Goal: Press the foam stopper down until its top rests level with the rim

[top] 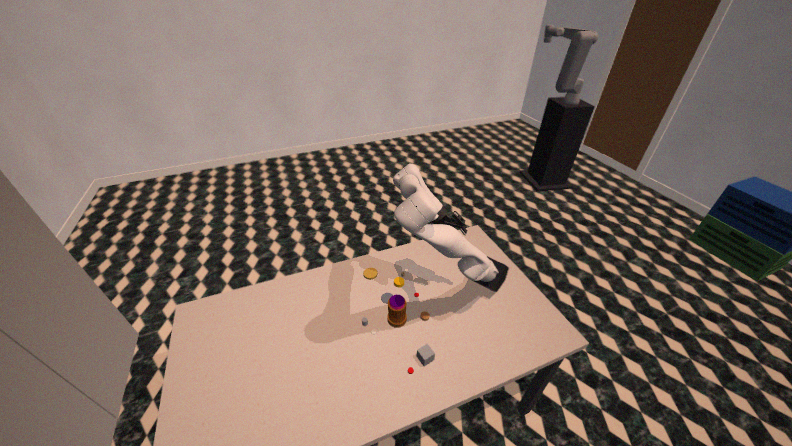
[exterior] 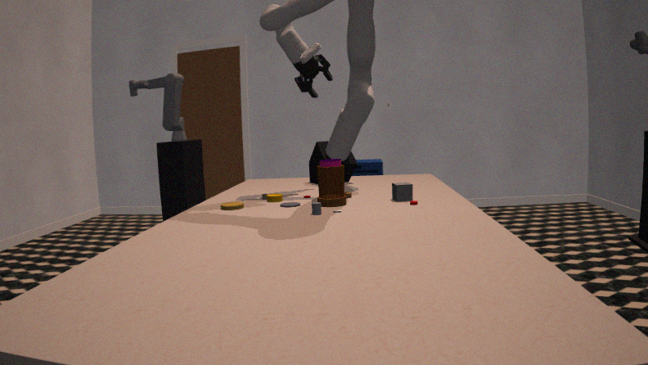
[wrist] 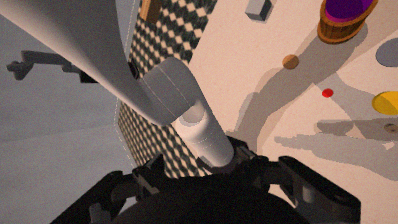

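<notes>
A brown jar (top: 396,315) stands upright near the middle of the table, also seen in the exterior view (exterior: 330,186) and at the top right of the wrist view (wrist: 345,25). Its purple foam stopper (exterior: 330,162) sticks up a little above the rim, and nothing lies on top of it (top: 396,301). My gripper (exterior: 315,81) hangs high above the table, behind and to the left of the jar, well apart from it. It is open and empty.
Around the jar lie two yellow discs (exterior: 231,205) (exterior: 274,197), a flat grey disc (exterior: 290,204), a small grey cylinder (exterior: 316,208), a small brown disc (top: 424,315), a grey cube (exterior: 402,191) and small red buttons (exterior: 413,202) (top: 416,294).
</notes>
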You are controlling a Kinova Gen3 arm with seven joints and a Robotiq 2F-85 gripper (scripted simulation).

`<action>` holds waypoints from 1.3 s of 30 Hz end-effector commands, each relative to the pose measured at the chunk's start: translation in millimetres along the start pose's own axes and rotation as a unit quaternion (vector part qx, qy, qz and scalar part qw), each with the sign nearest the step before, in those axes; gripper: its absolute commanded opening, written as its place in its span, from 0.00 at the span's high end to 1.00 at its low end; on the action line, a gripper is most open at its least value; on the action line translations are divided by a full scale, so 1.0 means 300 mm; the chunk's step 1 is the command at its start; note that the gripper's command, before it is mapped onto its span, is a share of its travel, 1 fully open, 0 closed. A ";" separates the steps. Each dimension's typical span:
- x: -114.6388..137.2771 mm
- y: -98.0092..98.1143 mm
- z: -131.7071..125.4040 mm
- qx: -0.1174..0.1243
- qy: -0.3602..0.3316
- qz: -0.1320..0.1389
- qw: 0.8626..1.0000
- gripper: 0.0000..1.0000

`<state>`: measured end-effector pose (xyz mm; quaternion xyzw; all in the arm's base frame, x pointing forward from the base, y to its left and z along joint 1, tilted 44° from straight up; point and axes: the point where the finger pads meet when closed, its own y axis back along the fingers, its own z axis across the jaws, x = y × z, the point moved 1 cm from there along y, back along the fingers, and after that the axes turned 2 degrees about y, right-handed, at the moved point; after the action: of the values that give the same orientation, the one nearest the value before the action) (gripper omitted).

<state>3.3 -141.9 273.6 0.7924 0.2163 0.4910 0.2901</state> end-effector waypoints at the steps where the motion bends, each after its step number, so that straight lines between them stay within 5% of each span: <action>1: 0.000 0.001 -0.001 0.000 0.000 0.000 1.000 0.00; 17: 0.000 0.001 -0.001 0.000 0.000 0.000 1.000 0.00; 18: 0.000 0.001 0.000 0.000 0.000 0.000 1.000 1.00; 26: 0.020 -0.007 0.062 -0.022 0.026 -0.011 0.999 1.00; 32: 0.090 -0.021 0.223 -0.079 0.093 -0.037 0.992 1.00; 34: 0.090 -0.021 0.223 -0.079 0.093 -0.037 0.992 1.00; 39: 0.204 -0.032 0.404 -0.146 0.170 -0.065 0.972 1.00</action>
<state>121.9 -133.7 260.9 0.6565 0.2253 0.6108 0.3810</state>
